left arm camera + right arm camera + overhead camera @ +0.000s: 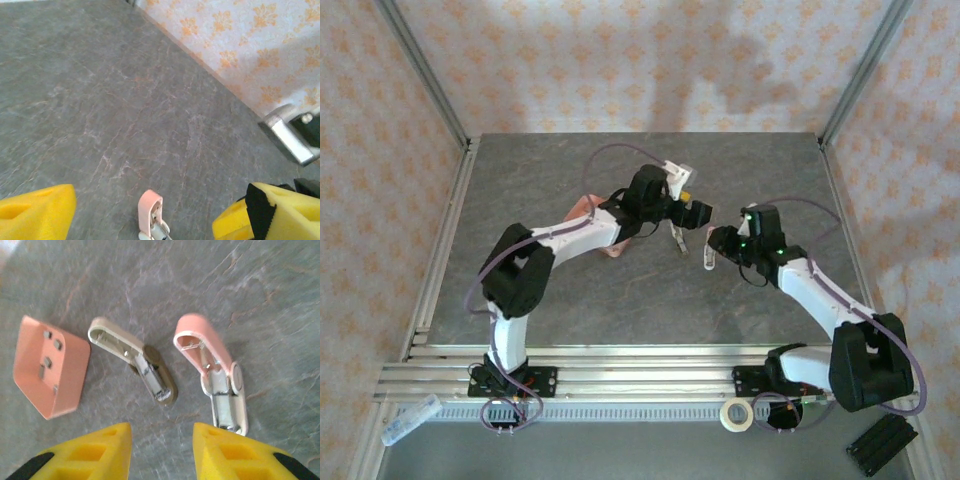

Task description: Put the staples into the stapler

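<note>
Two small staplers lie swung open on the grey table. The cream one (132,357) (677,240) is nearer the salmon-pink tray (70,385); the pink-and-white one (215,375) (710,258) is to its right. Several tiny grey staples (48,361) rest in the tray, which my left arm partly hides in the top view (612,250). My right gripper (162,450) (720,240) hovers open just short of both staplers, with bare table between its yellow fingers (227,452). My left gripper (145,212) (692,213) is wide open above the pink stapler's tip (150,210), not touching it.
Metal frame rails (445,260) edge the table, and patterned walls stand behind and at both sides. A tape roll (736,415), a black block (880,445) and a clear packet (410,418) lie off the front edge by the arm bases.
</note>
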You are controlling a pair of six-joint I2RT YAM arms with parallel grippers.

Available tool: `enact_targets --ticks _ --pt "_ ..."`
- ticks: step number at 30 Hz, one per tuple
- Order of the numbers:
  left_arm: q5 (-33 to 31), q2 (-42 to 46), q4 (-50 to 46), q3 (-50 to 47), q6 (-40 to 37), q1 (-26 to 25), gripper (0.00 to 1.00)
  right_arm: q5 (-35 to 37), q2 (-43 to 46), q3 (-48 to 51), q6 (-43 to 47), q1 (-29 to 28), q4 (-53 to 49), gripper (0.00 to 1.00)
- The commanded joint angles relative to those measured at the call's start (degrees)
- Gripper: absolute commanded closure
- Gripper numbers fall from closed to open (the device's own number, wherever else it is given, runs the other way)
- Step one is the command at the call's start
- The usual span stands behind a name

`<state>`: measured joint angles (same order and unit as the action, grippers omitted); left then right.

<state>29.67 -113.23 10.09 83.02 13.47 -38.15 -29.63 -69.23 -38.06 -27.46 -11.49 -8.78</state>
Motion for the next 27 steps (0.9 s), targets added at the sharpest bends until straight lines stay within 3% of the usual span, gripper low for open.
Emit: enact_targets --ticks 1,7,11,19,27 --pt "3.8 -5.2 -5.6 5.4 -0.6 -0.1 0.13 -8.1 1.1 2.8 -3.0 5.7 4.1 0.63" --pt "9.7 -13.2 -12.0 15.4 -4.3 -1.3 0.14 -16.1 1.9 6.5 -3.4 12.3 3.5 0.63" --pt "8.0 -17.4 -20.9 23.2 -10.0 -2.2 0.14 -14.7 4.3 8.0 -3.0 12.8 1.4 0.63" --pt "10.9 -21.1 -26.0 28.1 -13.4 -2.7 0.14 -13.9 7.1 9.5 -3.8 13.0 0.8 0.63" --pt "15.5 -22.2 -27.3 28.3 -14.6 -3.7 0.14 -10.8 11.4 8.7 -2.3 13.1 -6.6 0.63"
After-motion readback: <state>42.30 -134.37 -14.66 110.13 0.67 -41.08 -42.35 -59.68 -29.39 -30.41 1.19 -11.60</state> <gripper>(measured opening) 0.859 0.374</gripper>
